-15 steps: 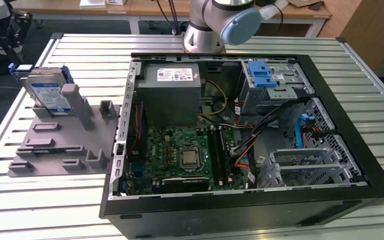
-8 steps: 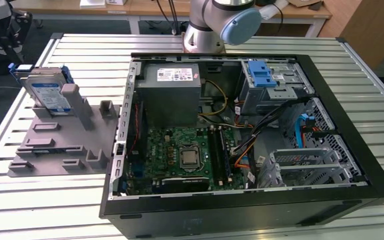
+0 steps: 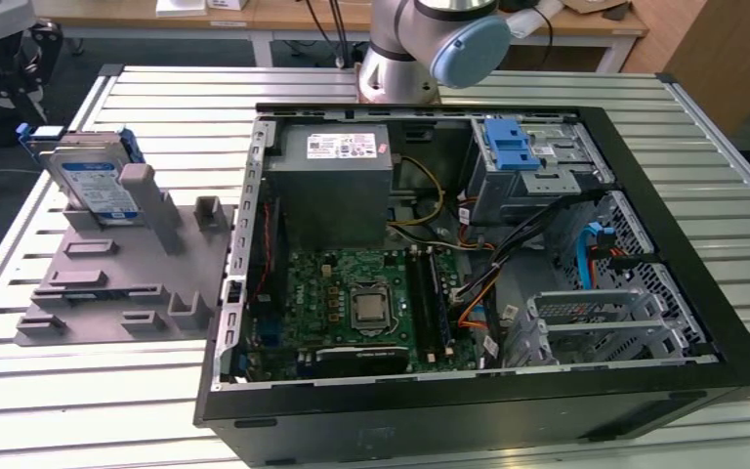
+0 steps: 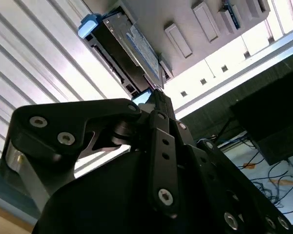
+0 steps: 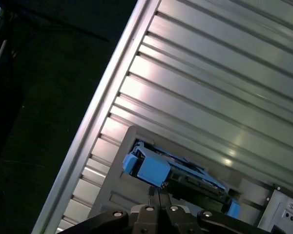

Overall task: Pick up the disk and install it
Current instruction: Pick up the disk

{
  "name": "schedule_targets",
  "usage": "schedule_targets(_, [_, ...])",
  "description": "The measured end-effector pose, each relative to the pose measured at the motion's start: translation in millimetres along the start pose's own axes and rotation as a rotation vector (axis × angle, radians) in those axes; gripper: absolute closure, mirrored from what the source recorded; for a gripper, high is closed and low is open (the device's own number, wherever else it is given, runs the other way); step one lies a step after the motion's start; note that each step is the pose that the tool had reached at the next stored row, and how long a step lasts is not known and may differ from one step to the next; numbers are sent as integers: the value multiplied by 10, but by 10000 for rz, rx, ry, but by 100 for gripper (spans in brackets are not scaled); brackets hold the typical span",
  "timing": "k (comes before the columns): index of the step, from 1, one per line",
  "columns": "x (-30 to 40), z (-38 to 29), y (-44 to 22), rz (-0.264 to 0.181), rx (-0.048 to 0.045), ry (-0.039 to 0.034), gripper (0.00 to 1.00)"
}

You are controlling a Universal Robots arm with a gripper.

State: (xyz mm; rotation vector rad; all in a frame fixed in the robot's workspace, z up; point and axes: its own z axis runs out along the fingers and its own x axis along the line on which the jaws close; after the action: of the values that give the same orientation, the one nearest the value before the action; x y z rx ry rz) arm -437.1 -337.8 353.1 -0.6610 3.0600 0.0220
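The disk (image 3: 95,186), a silver hard drive with a white-and-blue label and a blue carrier frame, stands on edge in a grey holder (image 3: 114,274) at the exterior view's left. Both wrist views look down on it from some distance: the disk (image 4: 132,44) edge-on with its label showing, and the disk (image 5: 171,170) with its blue frame end toward the camera. My gripper (image 5: 156,191) hangs above it, apart from it, fingertips pressed together with nothing between them. The same black gripper (image 4: 155,95) points toward the disk's near end.
An open computer case (image 3: 687,195) lies on the slatted metal table (image 3: 153,88). Inside are a grey power supply (image 3: 336,186), a motherboard (image 3: 362,303), a drive cage with a blue latch (image 3: 512,151) and a metal bay (image 3: 597,322). The arm's base (image 3: 408,49) stands behind the case.
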Motion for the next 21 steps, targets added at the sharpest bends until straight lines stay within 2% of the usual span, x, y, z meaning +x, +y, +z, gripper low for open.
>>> schedule_targets(21, [0,8,0,-3825,-52,44,89])
